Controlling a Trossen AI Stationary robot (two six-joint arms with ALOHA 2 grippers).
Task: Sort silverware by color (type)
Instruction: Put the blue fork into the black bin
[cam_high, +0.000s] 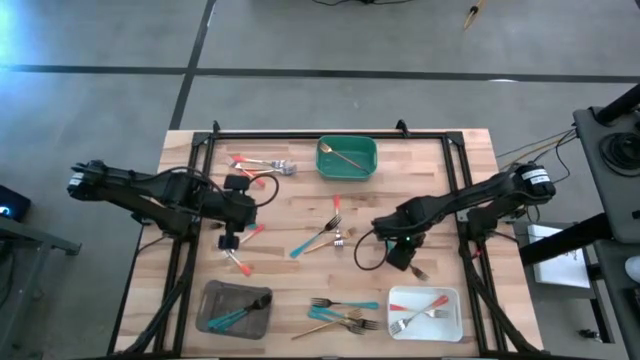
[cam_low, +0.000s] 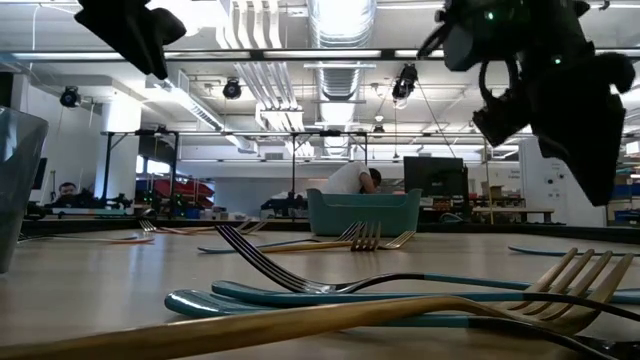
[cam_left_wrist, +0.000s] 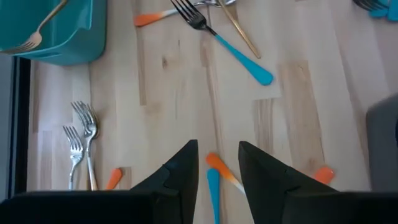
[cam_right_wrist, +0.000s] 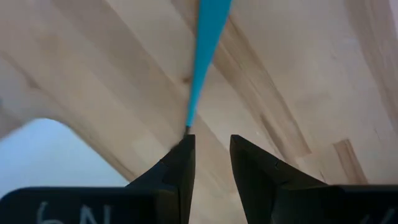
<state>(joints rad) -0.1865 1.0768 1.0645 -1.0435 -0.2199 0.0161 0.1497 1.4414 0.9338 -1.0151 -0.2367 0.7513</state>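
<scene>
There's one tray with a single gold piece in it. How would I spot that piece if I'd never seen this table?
Look at the table's far edge in the high view, where a green tray sits near the middle. Inside it lies one gold fork, set diagonally. It is the only piece in that tray, and it is gold all over, unlike the teal- or orange-handled pieces scattered on the wood nearby.

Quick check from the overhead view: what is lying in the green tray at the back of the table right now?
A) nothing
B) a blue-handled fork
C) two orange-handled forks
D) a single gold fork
D: the green tray holds one all-gold fork lying diagonally, and nothing else.
</scene>
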